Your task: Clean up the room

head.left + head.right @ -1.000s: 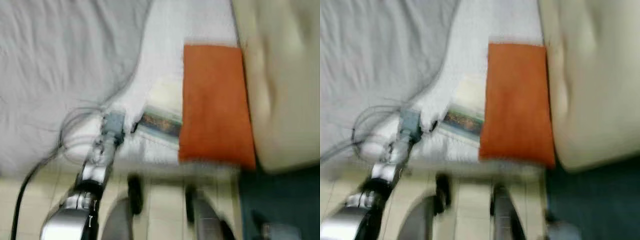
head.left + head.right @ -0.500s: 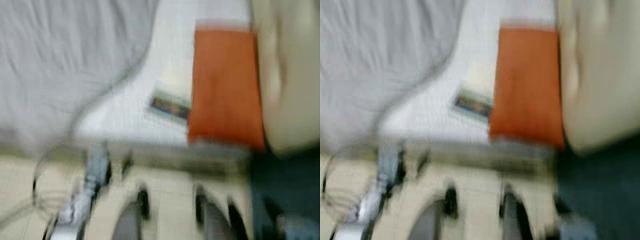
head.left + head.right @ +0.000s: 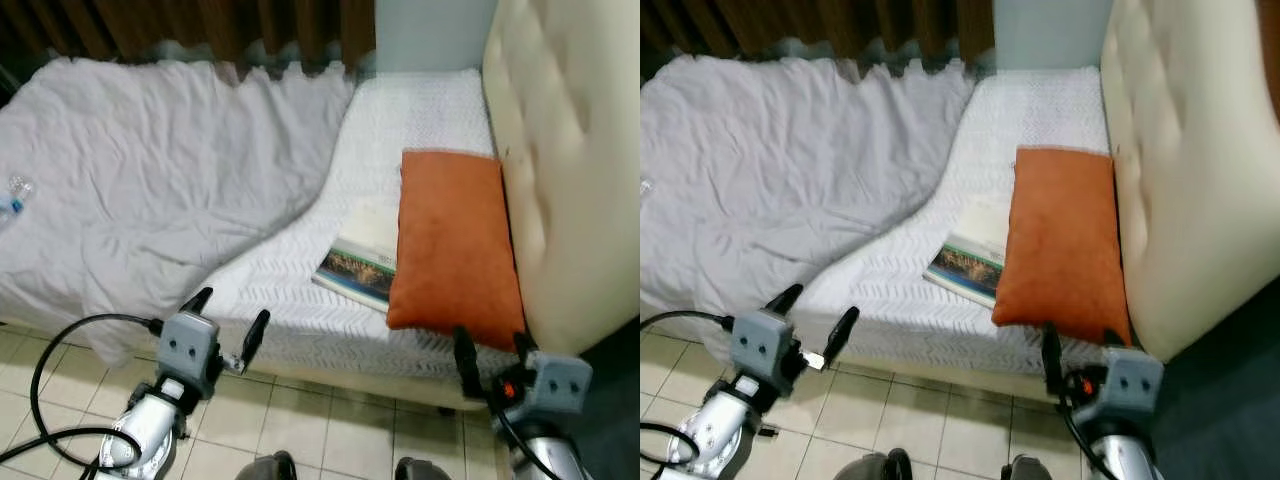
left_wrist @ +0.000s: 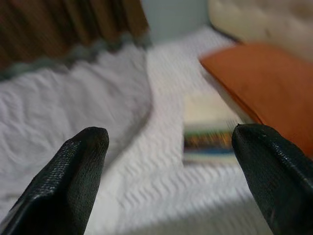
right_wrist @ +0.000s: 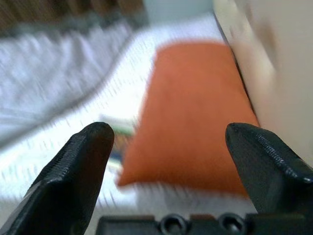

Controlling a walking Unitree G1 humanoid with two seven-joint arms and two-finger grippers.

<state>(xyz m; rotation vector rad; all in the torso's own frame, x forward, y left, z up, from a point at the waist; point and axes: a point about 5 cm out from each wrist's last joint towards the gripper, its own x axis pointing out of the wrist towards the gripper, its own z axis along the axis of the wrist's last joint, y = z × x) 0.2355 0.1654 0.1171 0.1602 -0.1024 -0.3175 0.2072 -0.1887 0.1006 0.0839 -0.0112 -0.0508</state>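
Both grippers, left gripper (image 3: 228, 325) and right gripper (image 3: 490, 357), hover fingers apart, holding nothing, before the bed (image 3: 420, 110); that book (image 3: 357, 270) looks thin, stiff, light, best pinched at its free edge away from the soft orange pillow (image 3: 450, 245).

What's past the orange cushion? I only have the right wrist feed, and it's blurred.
Observer: A cream tufted headboard runs along the far side of the orange cushion.
Operator: That thing poking out from under the cushion?
Observer: A book, flat on the white mattress, one edge tucked under the cushion.
Operator: Left end effector?
Observer: The left end effector is open, off the bed's near edge above the tiled floor.
Operator: Anything else to pick up?
Observer: A clear plastic bottle lies on the crumpled grey sheet, far left.
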